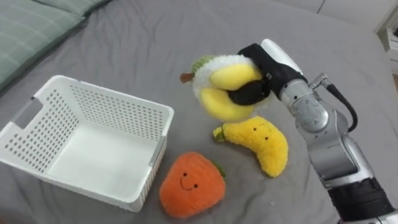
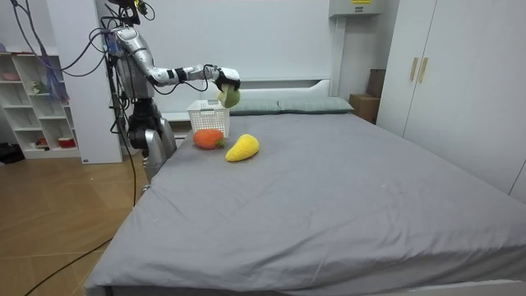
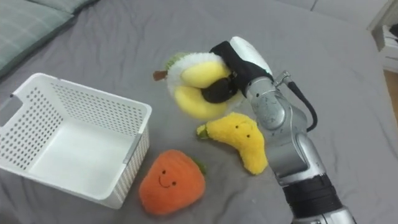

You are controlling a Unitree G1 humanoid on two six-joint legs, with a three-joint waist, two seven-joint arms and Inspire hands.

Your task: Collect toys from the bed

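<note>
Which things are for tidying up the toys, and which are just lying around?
For the job: yellow-and-white plush toy, gripped in the right hand; banana plush; orange plush; white basket; bed.

Just lying about: pillow; shelf; wardrobe.

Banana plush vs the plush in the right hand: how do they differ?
The banana plush lies on the bed; the held plush is lifted above it, the right hand curled round it. The banana plush is yellow with a face; the held plush is yellow and white with a green top, no face visible. Both are soft, outside the white basket.
</note>
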